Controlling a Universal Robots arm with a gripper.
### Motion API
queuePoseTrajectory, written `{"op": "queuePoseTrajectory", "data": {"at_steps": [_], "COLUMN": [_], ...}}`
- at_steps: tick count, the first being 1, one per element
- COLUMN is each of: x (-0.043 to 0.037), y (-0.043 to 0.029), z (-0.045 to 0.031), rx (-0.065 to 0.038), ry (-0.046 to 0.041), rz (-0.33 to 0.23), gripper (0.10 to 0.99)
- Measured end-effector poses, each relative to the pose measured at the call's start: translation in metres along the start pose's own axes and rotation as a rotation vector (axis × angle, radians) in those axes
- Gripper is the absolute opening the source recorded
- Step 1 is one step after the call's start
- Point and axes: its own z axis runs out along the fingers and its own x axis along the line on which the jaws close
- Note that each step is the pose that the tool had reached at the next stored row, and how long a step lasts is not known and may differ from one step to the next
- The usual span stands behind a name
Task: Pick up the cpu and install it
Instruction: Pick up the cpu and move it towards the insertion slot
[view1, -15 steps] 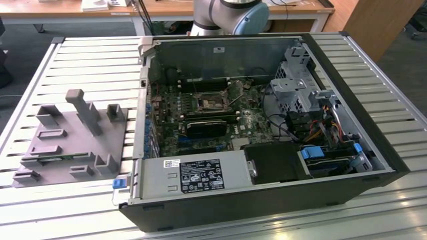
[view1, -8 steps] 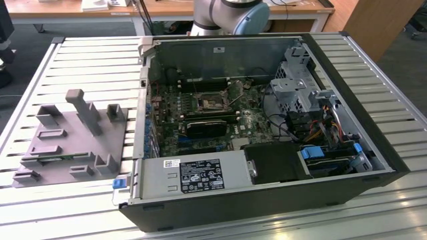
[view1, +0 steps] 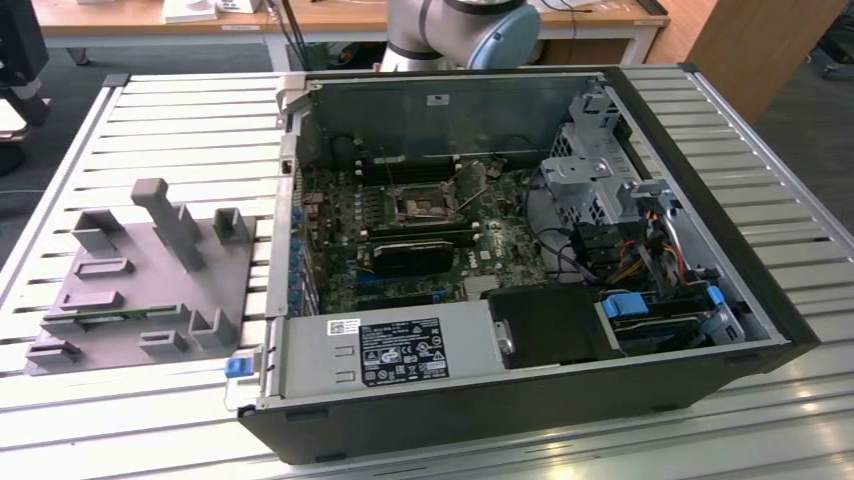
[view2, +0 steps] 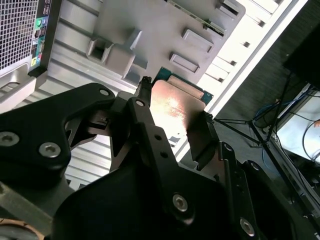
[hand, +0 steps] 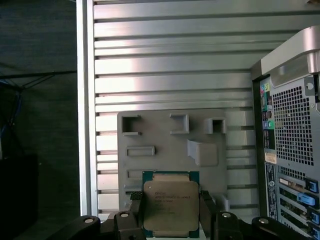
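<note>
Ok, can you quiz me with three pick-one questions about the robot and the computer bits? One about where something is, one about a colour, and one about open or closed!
1. Where is the cpu?
A. in the computer's socket
B. between the fingers of the hand, by the grey holder
C. on the floor

2. What colour is the cpu's thin rim?
A. red
B. green
C. yellow

3. How is the computer case?
A. open on top
B. shut with a panel
C. wrapped in a box

Answers:
1 B: both wrist views show a finger against each side of it.
2 B: the first wrist view shows a green edge round the silvery top.
3 A: the exterior view shows its circuit board uncovered.
</note>
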Motion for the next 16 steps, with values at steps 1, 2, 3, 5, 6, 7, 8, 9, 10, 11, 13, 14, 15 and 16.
{"op": "queuePoseTrajectory", "data": {"at_steps": [1,2,3,5,6,7,8,9,10,11,13,14,15,16], "x": [-0.0015,-0.0028,-0.0042,-0.0067,-0.0081,-0.0093,-0.0106,-0.0119,-0.0132,-0.0146,-0.0176,-0.0188,-0.0201,-0.0213], "y": [0.0001,0.0001,0.0002,0.0004,0.0004,0.0005,0.0006,0.0007,0.0007,0.0008,0.001,0.001,0.0011,0.0012], "z": [0.0,0.0,0.0,0.0,0.0,0.0,0.0,-0.0001,-0.0001,-0.0001,-0.0001,-0.0001,-0.0001,-0.0001], "rx": [0.0,0.0,0.0,0.0,0.0,0.0,0.0,0.0,0.0,0.0,0.0,0.0,0.0,0.0], "ry": [0.0,-0.0001,-0.0001,-0.0001,-0.0001,-0.0001,-0.0001,-0.0001,0.0,-0.0001,-0.0001,0.0,-0.0001,-0.0001], "rz": [0.0,0.0,0.0,0.0,0.0,0.0,0.0,0.0,0.0,0.0,0.0,0.0,0.0,0.0], "gripper": [0.537,0.537,0.537,0.537,0.537,0.537,0.537,0.537,0.537,0.537,0.537,0.537,0.537,0.537]}}
